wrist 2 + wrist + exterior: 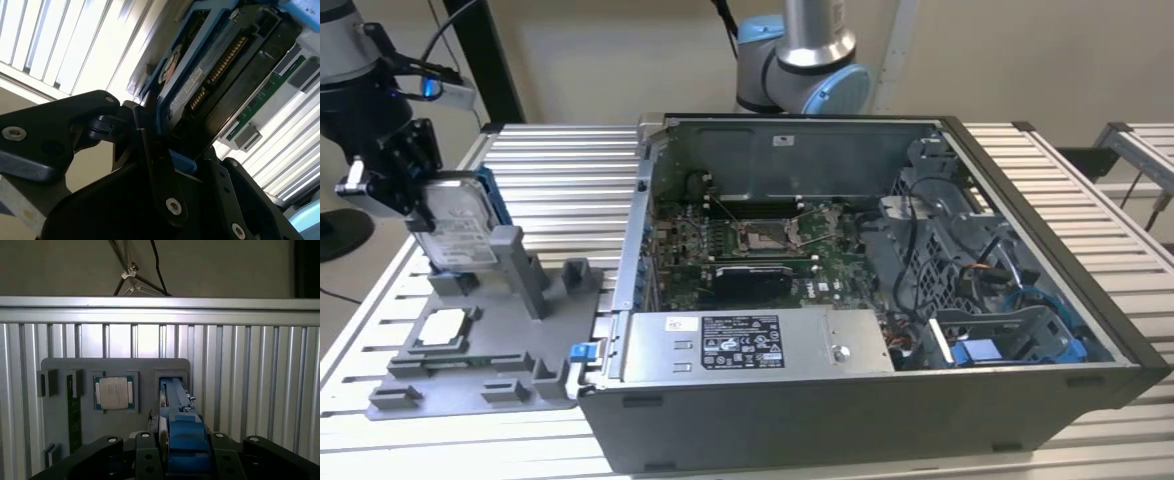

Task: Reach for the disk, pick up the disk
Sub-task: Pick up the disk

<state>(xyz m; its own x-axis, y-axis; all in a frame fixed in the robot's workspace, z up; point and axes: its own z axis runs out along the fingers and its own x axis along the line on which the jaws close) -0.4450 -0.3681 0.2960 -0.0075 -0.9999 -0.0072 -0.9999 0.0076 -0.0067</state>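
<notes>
- A grey holder tray [494, 395] lay on the slatted table at the exterior view's left, with a small square chip [447, 324] seated in one of its recesses.
- An open computer case [854, 420] at the exterior view's right held a motherboard [747, 235], with a silver labelled box [841, 345] along its near side.
- Whether the disk's lower edge was clear of the tray's far slot could not be told.
- The disk [458, 228] stood upright on edge over the tray's far left corner. The gripper [416, 195] pinched its upper end from above, with a black finger [145, 455] on each side of its blue rail.
</notes>
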